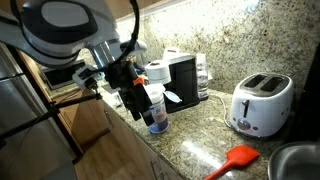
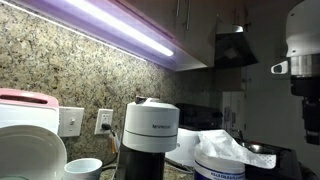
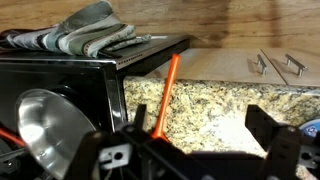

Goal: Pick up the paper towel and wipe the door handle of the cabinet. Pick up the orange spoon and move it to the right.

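Observation:
The orange spoon point(image 1: 236, 160) lies on the granite counter in front of the white toaster point(image 1: 260, 103). In the wrist view its slim handle point(image 3: 168, 95) runs down toward my left finger point(image 3: 138, 118). My gripper point(image 3: 200, 128) is open and holds nothing, with the orange handle and granite between the fingers. In an exterior view it point(image 1: 137, 100) hangs beside a white cylinder with a blue label point(image 1: 156, 108). A crumpled white paper towel point(image 2: 226, 148) rests on top of that cylinder. Two metal cabinet door handles point(image 3: 263, 64) show on the wood front.
A black coffee machine point(image 1: 182, 78) stands behind the cylinder. A metal pot point(image 1: 296, 162) sits at the counter's near right end. In the wrist view a grey cloth point(image 3: 85, 28) lies on a dark appliance, above a shiny round pot point(image 3: 48, 128). Wooden cabinets point(image 1: 88, 130) stand below the counter edge.

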Controlling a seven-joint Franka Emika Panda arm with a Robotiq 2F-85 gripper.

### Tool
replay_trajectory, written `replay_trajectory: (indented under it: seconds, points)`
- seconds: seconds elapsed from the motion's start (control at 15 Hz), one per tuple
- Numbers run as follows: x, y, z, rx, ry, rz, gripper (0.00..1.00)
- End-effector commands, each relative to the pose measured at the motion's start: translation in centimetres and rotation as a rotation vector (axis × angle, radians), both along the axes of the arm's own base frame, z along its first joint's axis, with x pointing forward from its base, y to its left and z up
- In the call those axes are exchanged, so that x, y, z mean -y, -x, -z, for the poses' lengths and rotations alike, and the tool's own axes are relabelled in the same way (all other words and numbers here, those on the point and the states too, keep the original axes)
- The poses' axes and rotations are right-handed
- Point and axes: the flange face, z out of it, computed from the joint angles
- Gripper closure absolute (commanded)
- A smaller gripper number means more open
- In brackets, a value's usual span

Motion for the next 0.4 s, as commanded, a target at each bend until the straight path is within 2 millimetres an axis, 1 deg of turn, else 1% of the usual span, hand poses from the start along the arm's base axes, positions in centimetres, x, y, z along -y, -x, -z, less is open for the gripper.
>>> replay_trajectory:
  seconds: [0.0,0.33]
  points:
    - [0.14,0.03,0.15,-0.004,0.001,0.002,0.0]
    - [0.31,0.13,0.29,-0.006,-0.001,0.005,0.0]
